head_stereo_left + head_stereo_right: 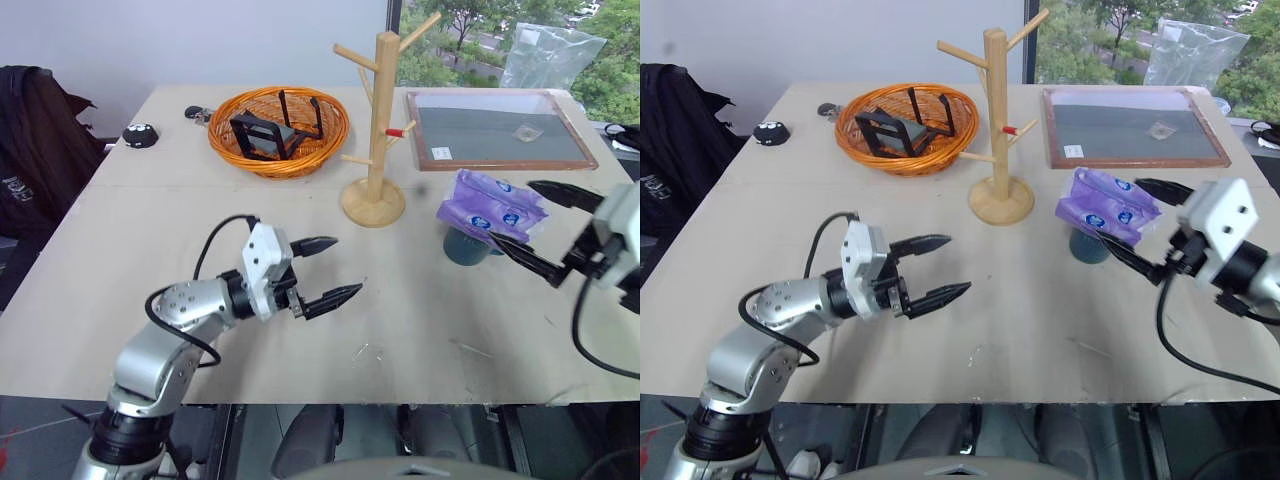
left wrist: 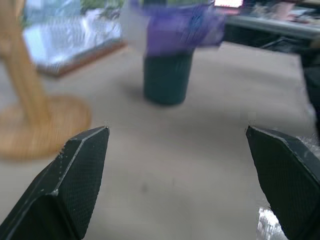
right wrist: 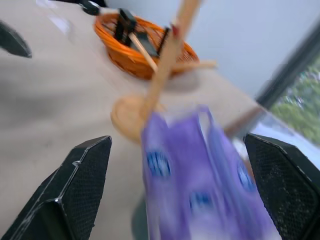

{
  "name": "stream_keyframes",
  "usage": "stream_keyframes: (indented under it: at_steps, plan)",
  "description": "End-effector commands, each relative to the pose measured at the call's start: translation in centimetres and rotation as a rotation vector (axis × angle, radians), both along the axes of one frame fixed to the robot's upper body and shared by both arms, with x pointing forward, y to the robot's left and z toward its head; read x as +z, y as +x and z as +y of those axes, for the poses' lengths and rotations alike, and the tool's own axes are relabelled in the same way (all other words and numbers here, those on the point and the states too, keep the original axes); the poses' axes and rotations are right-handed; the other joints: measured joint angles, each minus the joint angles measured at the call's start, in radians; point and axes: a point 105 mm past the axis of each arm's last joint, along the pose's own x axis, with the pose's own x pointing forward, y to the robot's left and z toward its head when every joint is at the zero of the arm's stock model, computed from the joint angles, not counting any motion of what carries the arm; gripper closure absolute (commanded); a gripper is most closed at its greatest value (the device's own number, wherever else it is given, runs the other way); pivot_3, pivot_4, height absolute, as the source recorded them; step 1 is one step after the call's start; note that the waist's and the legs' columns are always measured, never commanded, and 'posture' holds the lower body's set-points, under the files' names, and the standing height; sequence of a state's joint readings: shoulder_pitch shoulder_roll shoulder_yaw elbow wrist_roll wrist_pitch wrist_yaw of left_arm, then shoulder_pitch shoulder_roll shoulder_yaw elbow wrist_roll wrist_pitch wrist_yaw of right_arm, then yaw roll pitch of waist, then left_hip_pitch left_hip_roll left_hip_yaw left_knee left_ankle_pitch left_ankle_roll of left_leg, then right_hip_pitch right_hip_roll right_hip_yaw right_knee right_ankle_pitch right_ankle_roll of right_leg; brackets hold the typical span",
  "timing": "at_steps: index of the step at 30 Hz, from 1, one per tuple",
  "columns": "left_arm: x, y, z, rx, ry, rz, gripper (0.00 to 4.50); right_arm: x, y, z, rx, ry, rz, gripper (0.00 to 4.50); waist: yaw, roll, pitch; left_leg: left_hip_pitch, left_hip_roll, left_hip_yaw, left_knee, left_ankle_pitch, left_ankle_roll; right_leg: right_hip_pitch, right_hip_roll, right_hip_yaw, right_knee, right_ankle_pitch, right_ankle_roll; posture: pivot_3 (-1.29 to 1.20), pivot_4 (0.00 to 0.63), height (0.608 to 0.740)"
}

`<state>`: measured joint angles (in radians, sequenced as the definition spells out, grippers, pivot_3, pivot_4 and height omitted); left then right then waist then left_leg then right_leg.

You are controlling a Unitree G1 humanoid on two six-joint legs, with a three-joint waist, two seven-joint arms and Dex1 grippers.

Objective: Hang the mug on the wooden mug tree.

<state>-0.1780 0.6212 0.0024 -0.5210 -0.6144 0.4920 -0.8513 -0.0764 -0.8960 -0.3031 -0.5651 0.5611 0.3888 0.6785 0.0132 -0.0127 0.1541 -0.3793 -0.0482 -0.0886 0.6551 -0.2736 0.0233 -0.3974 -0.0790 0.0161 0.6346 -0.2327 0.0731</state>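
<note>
The teal mug (image 1: pixel 466 248) stands on the table right of the wooden mug tree (image 1: pixel 378 120), and a purple packet (image 1: pixel 492 205) lies over its top and hides its rim and part of its handle. My right gripper (image 1: pixel 511 212) is open and points at the packet from the right, one finger (image 1: pixel 565 193) behind it and one finger (image 1: pixel 528 263) in front. In the right wrist view the packet (image 3: pixel 200 185) sits between the two fingers. My left gripper (image 1: pixel 348 265) is open and empty above the table's middle. It faces the mug (image 2: pixel 166 77) from some way off.
An orange wicker basket (image 1: pixel 280 130) holding black frames stands left of the mug tree. A wood-framed dark board (image 1: pixel 497 130) lies at the back right, with a clear plastic bag (image 1: pixel 550 55) beyond it. A small black object (image 1: pixel 140 135) rests at the back left.
</note>
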Motion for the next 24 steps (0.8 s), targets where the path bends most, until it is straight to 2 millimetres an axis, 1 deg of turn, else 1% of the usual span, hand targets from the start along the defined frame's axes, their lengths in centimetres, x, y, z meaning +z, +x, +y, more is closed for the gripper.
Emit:
stream_keyframes:
  at_steps: [1,4,7,8,10,11,12,15,16,17,19,21,24]
  plan:
    - [1.9,-0.6,-0.4,-0.048,-0.013,-0.029,0.0,-0.5,1.1,-0.1,-0.028,-0.045,-0.016,0.21,0.0,0.0,0.0,0.0,0.0,0.0,0.0,0.001,-0.002,0.0,0.0,0.0,0.0,0.0,0.0,0.0,0.15,0.74]
    - [2.4,-0.7,-0.5,-0.042,0.009,-0.053,0.0,-1.7,1.6,-0.2,-0.029,-0.08,0.018,0.21,-0.001,0.0,0.0,-0.002,0.0,0.0,0.0,0.001,-0.003,-0.001,0.0,0.0,-0.003,0.0,0.0,0.0,0.15,0.74]
    - [2.6,-1.2,-0.7,-0.059,0.009,-0.043,0.0,-2.9,1.8,-0.3,-0.024,-0.121,0.038,0.21,-0.002,0.0,0.0,-0.002,0.0,0.0,-0.001,0.001,-0.003,-0.002,0.0,0.0,-0.003,0.0,0.0,0.0,0.15,0.74]
    - [2.8,-1.4,-0.8,-0.067,0.007,-0.04,0.0,-3.1,1.9,-0.2,-0.02,-0.125,0.039,0.43,-0.003,0.0,0.0,-0.002,0.0,0.0,-0.001,0.001,-0.003,-0.002,0.0,0.0,-0.003,0.0,0.0,0.0,0.15,0.74]
    - [2.9,-1.6,-0.9,-0.075,0.002,-0.032,0.0,-3.2,2.0,-0.1,-0.009,-0.131,0.033,1.05,-0.002,0.0,0.0,-0.002,0.0,0.0,-0.001,0.001,-0.003,-0.002,0.0,0.0,-0.003,0.0,0.0,0.0,0.15,0.74]
    - [3.0,-1.7,-1.0,-0.077,0.0,-0.03,0.0,-3.2,2.1,-0.2,-0.01,-0.136,0.028,1.51,-0.002,0.0,0.0,-0.002,0.0,0.0,-0.001,0.001,-0.003,-0.002,0.0,0.0,-0.003,0.0,0.0,0.0,0.15,0.74]
    - [3.0,-1.7,-1.1,-0.079,-0.002,-0.028,0.0,-3.2,2.2,-0.2,-0.011,-0.14,0.023,2.09,-0.002,0.0,0.0,-0.002,0.0,0.0,-0.001,0.001,-0.003,-0.002,0.0,0.0,-0.003,0.0,0.0,0.0,0.15,0.74]
    - [3.1,-1.9,-1.4,-0.087,-0.011,-0.024,0.0,-3.3,2.1,-0.3,-0.002,-0.161,0.019,3.62,-0.002,0.0,0.0,-0.001,0.0,0.0,-0.001,0.001,-0.003,-0.001,0.0,0.0,-0.002,0.0,0.0,0.0,0.15,0.74]
    - [3.2,-1.9,-1.4,-0.088,-0.012,-0.023,0.0,-3.3,2.1,-0.2,0.001,-0.165,0.018,3.99,-0.002,0.0,0.0,-0.001,0.0,0.001,-0.001,0.002,-0.003,-0.001,0.0,0.0,-0.002,0.0,0.0,0.0,0.15,0.74]
    - [3.2,-1.9,-1.4,-0.089,-0.011,-0.023,0.0,-3.3,2.1,-0.2,0.002,-0.168,0.016,4.47,-0.002,0.0,0.0,-0.001,0.0,0.001,0.0,0.002,-0.003,-0.001,0.0,0.0,-0.002,0.0,0.0,0.0,0.15,0.74]
    - [3.2,-1.8,-1.4,-0.095,-0.008,-0.023,0.0,-3.0,2.1,-0.2,0.003,-0.168,-0.002,4.47,-0.002,0.0,0.0,-0.001,0.0,0.001,0.0,0.002,-0.003,-0.001,0.0,0.0,-0.002,0.0,0.0,0.0,0.15,0.74]
    - [3.3,-1.8,-1.5,-0.107,-0.008,-0.026,0.0,-2.2,2.1,-0.5,-0.015,-0.158,-0.028,4.47,-0.002,0.0,0.0,-0.001,0.0,0.001,0.0,0.002,-0.003,-0.001,0.0,0.001,-0.002,0.0,0.0,0.0,0.15,0.74]
    - [3.6,-1.9,-2.0,-0.138,-0.011,-0.028,0.0,-1.1,1.8,-2.5,-0.087,-0.176,-0.049,4.47,0.001,0.0,0.0,-0.002,0.0,0.001,0.0,0.002,-0.003,-0.001,0.0,0.001,-0.002,0.0,0.0,0.0,0.15,0.74]
